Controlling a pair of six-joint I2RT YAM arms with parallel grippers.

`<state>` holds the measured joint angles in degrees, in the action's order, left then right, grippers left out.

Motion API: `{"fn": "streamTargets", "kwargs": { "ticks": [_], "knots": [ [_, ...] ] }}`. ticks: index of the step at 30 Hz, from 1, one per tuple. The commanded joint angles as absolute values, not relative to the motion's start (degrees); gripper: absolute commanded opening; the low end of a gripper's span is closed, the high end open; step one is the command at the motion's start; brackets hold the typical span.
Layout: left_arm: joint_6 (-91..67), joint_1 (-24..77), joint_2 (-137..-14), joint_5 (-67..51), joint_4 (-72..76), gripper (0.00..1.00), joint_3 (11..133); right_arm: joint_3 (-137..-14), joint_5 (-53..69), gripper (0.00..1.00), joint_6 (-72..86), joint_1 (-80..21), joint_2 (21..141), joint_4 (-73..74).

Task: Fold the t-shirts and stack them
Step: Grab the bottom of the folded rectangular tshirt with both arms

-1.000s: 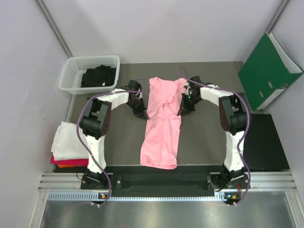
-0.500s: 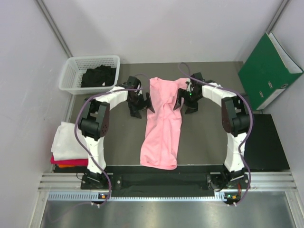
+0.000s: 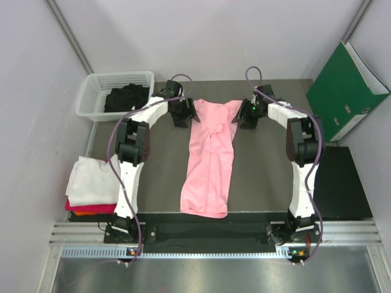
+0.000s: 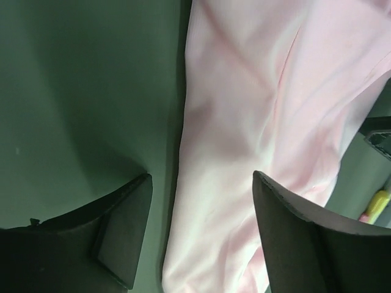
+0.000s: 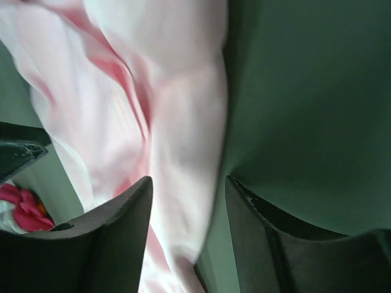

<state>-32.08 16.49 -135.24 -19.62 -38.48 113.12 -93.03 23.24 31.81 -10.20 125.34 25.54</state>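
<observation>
A light pink t-shirt (image 3: 209, 155) lies folded into a long narrow strip down the middle of the dark table. My left gripper (image 3: 187, 113) hovers at its far left corner, open, with the shirt's left edge (image 4: 244, 122) under the gap between the fingers (image 4: 122, 226). My right gripper (image 3: 241, 116) is at the far right corner, also open, above the shirt's right edge (image 5: 177, 140). Neither holds cloth. At the table's left edge sits a stack of folded t-shirts (image 3: 88, 183), white over magenta-red over orange. A black t-shirt (image 3: 127, 97) lies in the basket.
A white mesh basket (image 3: 91, 91) stands at the far left corner. A green binder (image 3: 345, 91) leans against the right wall, and a black pad (image 3: 339, 183) lies at the right. A small yellow and pink marker (image 4: 376, 204) shows at the left wrist view's edge.
Both grippers went from shut to open and let go of the pink shirt. Both moved away from me to the shirt's far corners.
</observation>
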Motion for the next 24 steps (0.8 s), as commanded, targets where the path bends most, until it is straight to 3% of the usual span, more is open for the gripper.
{"fn": "streamTargets", "kwargs": {
  "ticks": [1,4,5,8,9,11,18,20,22,23,24],
  "knots": [
    [-32.2,14.6,-143.3,-20.0,-38.4,0.71,117.4,-96.8,21.6,0.51,34.2,-10.4,134.0,20.7],
    [-33.2,14.0,-145.6,-22.1,-36.7,0.63,119.8,-100.4,21.9,0.46,34.6,-10.8,136.8,20.2],
    [-33.5,13.9,-146.6,-23.1,-36.0,0.52,120.4,-101.0,22.2,0.33,34.7,-10.9,137.5,19.5],
    [-35.7,13.7,-148.3,-25.4,-33.0,0.26,121.6,-104.5,22.7,0.11,34.4,-11.5,139.7,18.8],
    [-36.3,13.6,-148.9,-26.6,-32.3,0.11,122.1,-105.5,22.4,0.09,34.0,-11.6,140.5,19.2],
    [-38.1,13.4,-150.2,-27.8,-31.1,0.0,123.7,-108.3,22.0,0.07,33.6,-11.8,141.3,20.1],
    [-42.1,11.8,-150.6,-29.5,-26.5,0.0,124.6,-123.6,20.3,0.09,32.7,-11.4,148.1,25.7],
    [-42.4,11.0,-150.3,-30.2,-26.6,0.01,125.0,-128.3,20.2,0.16,33.0,-11.2,149.7,27.7],
    [-41.9,10.5,-149.3,-30.3,-27.2,0.22,124.6,-128.9,20.0,0.26,32.9,-10.7,149.7,27.6],
    [-41.6,10.2,-147.5,-29.9,-27.3,0.49,123.3,-127.6,19.4,0.39,32.3,-10.7,149.0,27.5],
    [-41.1,10.0,-146.0,-29.3,-27.8,0.6,122.3,-126.0,18.4,0.44,31.8,-10.7,146.3,27.2]
  ]
}}
